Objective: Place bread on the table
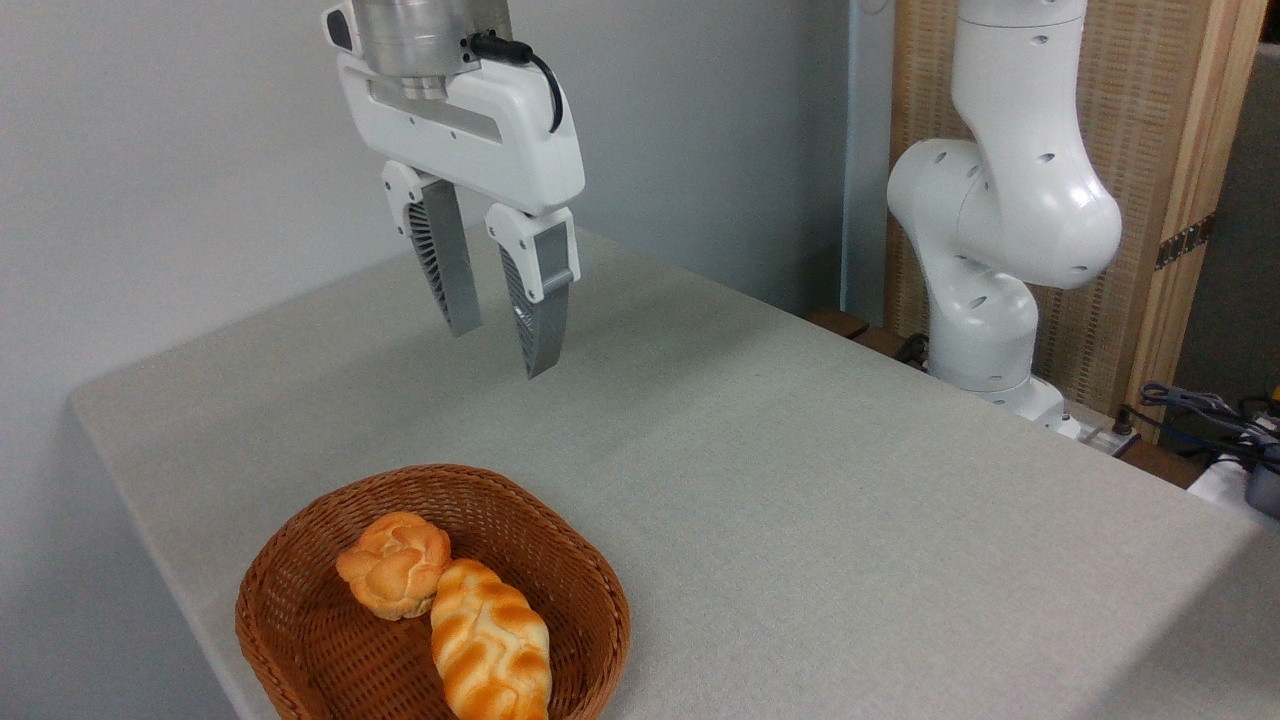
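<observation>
The table (820, 480) fills most of the view, a wide flat surface covered with light grey-beige fabric, and its corner at the left is rounded. Behind it on the right stands my arm (1005, 220), white and thick, in front of a wooden panel. My gripper (505, 350) hangs in the air above the far left part of the table, pointing down, well apart from everything below. Its two grey ribbed fingers (442, 262) are spread with a clear gap between them, and nothing is held there. At the near left edge of the table sits a brown wicker basket (590, 590). Inside it lies a long braided loaf (490, 645) with pale stripes. The bread (395, 565), a small round orange-golden bun with a knotted top, is also in the basket, touching the loaf on its left side.
</observation>
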### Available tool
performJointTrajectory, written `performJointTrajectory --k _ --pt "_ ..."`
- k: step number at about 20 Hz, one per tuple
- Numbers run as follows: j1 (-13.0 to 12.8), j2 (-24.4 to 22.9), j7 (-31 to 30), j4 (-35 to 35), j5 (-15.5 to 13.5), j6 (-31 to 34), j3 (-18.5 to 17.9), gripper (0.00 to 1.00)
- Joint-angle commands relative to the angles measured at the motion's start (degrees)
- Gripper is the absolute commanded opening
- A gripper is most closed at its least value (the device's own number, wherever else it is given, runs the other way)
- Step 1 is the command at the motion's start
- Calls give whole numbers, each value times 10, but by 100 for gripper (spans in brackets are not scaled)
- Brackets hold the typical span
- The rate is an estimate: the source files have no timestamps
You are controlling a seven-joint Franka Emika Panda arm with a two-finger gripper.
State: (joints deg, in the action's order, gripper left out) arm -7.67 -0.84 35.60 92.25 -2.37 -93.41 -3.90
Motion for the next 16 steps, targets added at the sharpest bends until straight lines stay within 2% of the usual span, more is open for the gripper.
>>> performJointTrajectory --k 1,3,6,9,11,12,14,16 --pt "-5 10 -9 -1 2 -41 -6 100" --pt "-7 12 -11 -1 -4 -53 -1 100" --pt "-10 27 -13 -1 3 -56 4 100" --pt "-10 40 -14 0 3 -116 2 100" --pt "-9 65 -13 -1 8 -150 -1 100" --pt "-10 76 -13 -1 16 -166 -1 100" --pt "-11 94 -15 -1 51 -175 5 100" --pt "-11 96 -29 1 59 -172 7 100"
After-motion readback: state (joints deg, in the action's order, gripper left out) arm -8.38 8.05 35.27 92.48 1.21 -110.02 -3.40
